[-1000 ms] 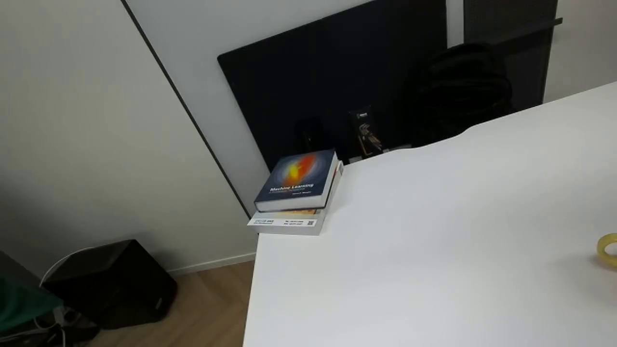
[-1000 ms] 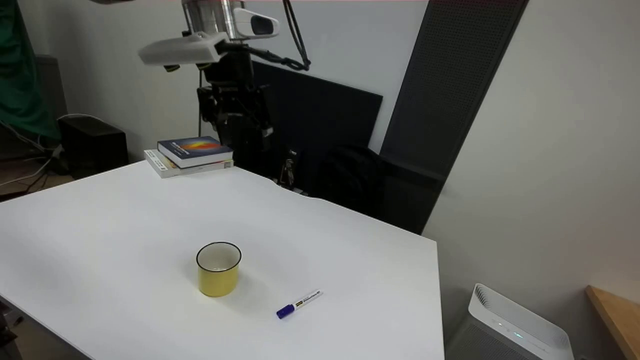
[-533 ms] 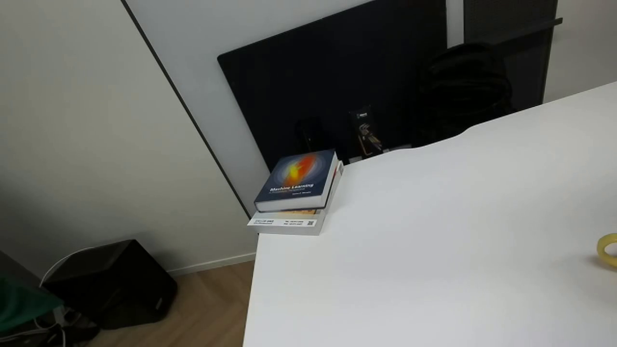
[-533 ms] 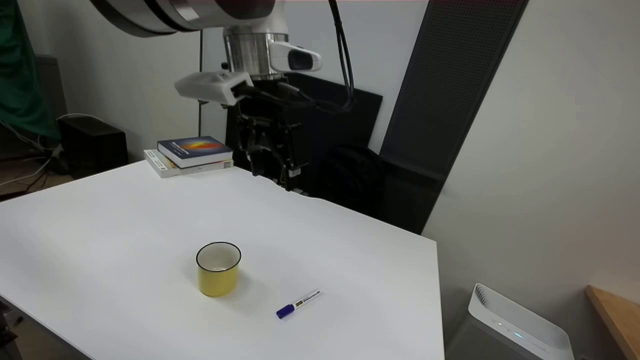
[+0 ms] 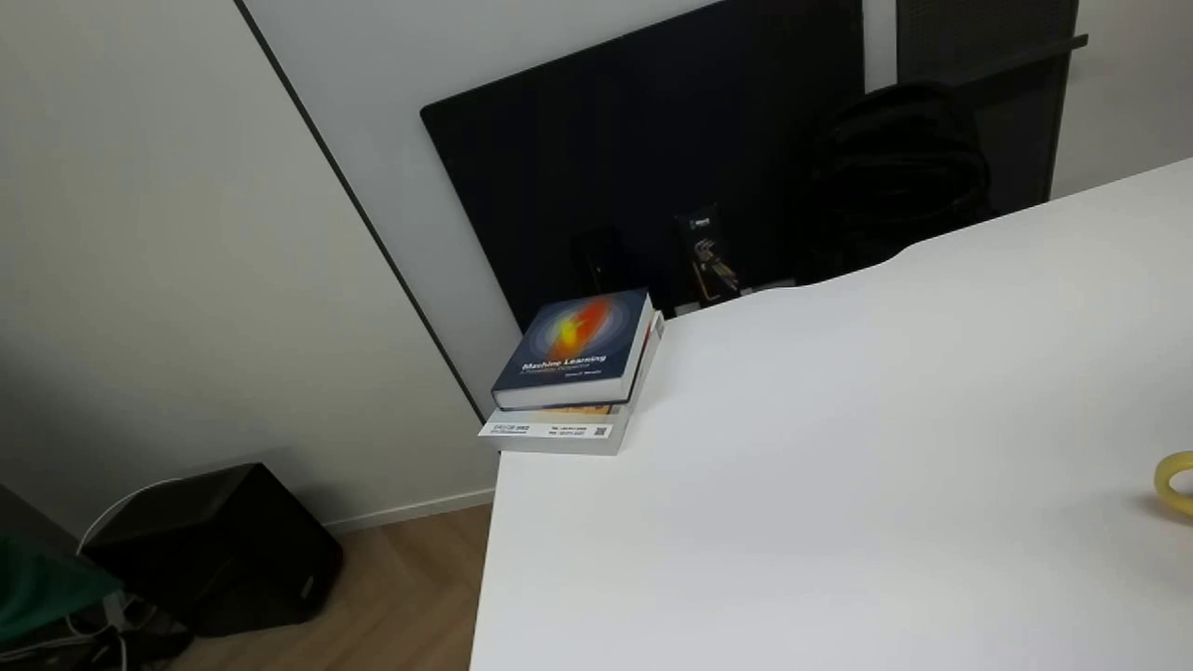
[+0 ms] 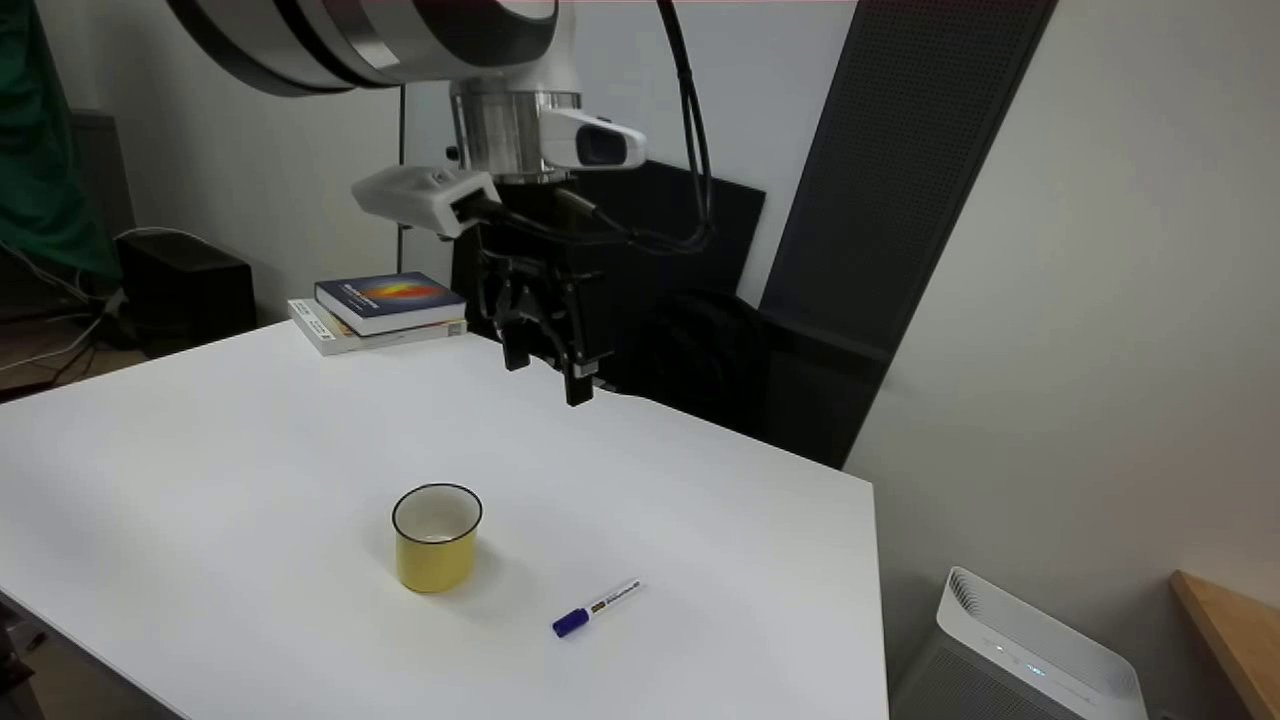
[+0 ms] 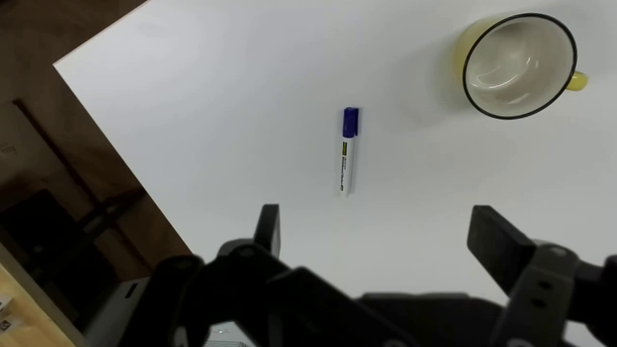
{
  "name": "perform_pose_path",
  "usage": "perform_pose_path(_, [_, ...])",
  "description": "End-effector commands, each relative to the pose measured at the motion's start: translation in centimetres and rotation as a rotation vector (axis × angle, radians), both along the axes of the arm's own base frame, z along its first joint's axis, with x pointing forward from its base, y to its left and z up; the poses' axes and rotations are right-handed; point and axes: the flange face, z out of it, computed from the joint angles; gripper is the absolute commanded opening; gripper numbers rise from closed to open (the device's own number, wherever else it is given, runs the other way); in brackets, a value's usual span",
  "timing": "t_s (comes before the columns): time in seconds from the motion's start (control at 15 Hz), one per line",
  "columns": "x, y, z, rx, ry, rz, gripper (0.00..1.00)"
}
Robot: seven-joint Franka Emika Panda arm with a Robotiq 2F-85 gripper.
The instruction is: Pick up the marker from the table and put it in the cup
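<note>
Gripper [image 7: 376,224]: 2 fingers [image 7: 497,246] spread wide, nothing held.
Marker [image 7: 348,153] lies flat on the table [image 6: 300,450], crosswise to my closing line, so I should pinch its width; cup [image 7: 518,67] stands upright off to the side, presumably to receive it.

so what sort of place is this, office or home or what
Probably an office or research lab, though a home study can't be ruled out. The signs are the large white table, the thick Machine Learning book near its corner, and the robot arm hanging over the tabletop.
</note>
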Motion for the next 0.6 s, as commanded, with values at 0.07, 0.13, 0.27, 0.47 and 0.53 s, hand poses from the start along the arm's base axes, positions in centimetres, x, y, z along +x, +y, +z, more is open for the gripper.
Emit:
perform_pose_path(0.07, [0.0,0.0,0.0,0.000,0.000,0.000,1.00])
perform_pose_path(0.13, [0.0,0.0,0.0,0.000,0.000,-0.001,1.00])
perform_pose_path(0.27, [0.0,0.0,0.0,0.000,0.000,-0.001,1.00])
perform_pose_path(0.47, [0.6,-0.6,-0.7,-0.015,0.014,-0.017,1.00])
perform_pose_path(0.53, [0.8,-1.0,-1.0,-0.015,0.016,-0.023,1.00])
